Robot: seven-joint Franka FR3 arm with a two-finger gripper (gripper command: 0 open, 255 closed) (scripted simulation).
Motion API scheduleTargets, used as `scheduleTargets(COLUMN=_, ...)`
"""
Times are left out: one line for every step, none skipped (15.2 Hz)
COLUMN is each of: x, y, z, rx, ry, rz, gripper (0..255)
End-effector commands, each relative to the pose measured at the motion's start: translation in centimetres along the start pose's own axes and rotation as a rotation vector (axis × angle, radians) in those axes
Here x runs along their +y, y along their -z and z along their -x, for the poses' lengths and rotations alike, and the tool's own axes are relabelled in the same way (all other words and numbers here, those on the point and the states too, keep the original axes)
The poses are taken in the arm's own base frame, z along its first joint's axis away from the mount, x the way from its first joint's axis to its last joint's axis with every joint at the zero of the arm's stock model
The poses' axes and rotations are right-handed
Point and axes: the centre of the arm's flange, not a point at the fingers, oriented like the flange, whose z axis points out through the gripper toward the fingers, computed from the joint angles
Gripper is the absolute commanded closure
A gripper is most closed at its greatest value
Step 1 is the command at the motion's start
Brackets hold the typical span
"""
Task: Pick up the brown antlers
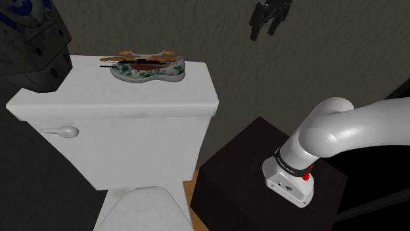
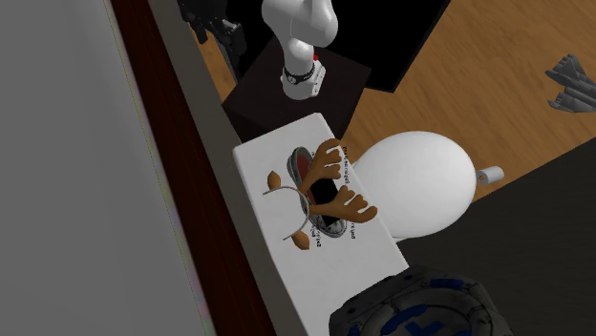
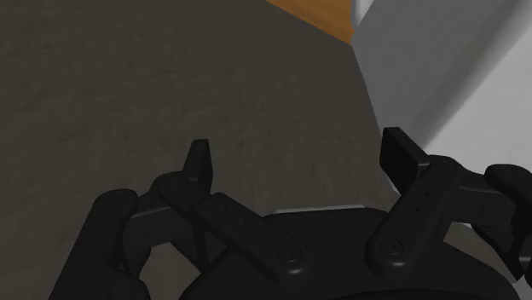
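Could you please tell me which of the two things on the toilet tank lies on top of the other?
The brown antlers: they lie across the flowered shoe, which rests directly on the white tank lid.

Glossy white arm [image 1: 341, 128] with a dark joint band [image 1: 291, 164], red mark [image 1: 307, 176] and all-black claw [image 3: 300, 152].

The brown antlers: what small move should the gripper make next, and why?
Probably carry the gripper toward the shoulder view's left, to above the antlers. It hangs open, high by the wall, apart from them; they lie on a flowered shoe on the tank lid.
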Motion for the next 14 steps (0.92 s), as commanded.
scheduleTargets(x=0.0, y=0.0, z=0.0, rx=0.0, ry=0.0, rz=0.0, gripper=0)
scheduleTargets(x=-1.0, y=-0.1, z=-0.8, rx=-0.005, ry=0.005, rz=-0.006, gripper=0)
scheduleTargets(x=-2.1, y=-0.3, z=-1.5, rx=-0.011, ry=0.01, rz=-0.013, gripper=0)
scheduleTargets(x=-3.1, y=-0.4, z=-2.2, rx=-0.016, ry=0.014, rz=-0.019, gripper=0)
scheduleTargets(x=-4.1, y=-0.5, z=-3.0, rx=-0.022, ry=0.019, rz=-0.026, gripper=0)
scheduleTargets(x=-5.2, y=-0.7, z=-3.7, rx=-0.027, ry=0.024, rz=-0.032, gripper=0)
scheduleTargets(x=-6.2, y=-0.8, z=-4.4, rx=-0.032, ry=0.029, rz=-0.039, gripper=0)
scheduleTargets(x=-7.3, y=-0.9, z=-5.1, rx=-0.038, ry=0.033, rz=-0.045, gripper=0)
scheduleTargets(x=-8.4, y=-1.0, z=-5.9, rx=-0.043, ry=0.038, rz=-0.052, gripper=0)
scheduleTargets(x=-9.4, y=-1.1, z=-6.6, rx=-0.048, ry=0.043, rz=-0.058, gripper=0)
scheduleTargets(x=-10.5, y=-1.2, z=-7.3, rx=-0.054, ry=0.048, rz=-0.065, gripper=0)
scheduleTargets(x=-11.6, y=-1.3, z=-8.0, rx=-0.059, ry=0.052, rz=-0.071, gripper=0)
scheduleTargets(x=-12.6, y=-1.5, z=-8.7, rx=-0.065, ry=0.057, rz=-0.078, gripper=0)
scheduleTargets(x=-13.7, y=-1.6, z=-9.3, rx=-0.07, ry=0.062, rz=-0.084, gripper=0)
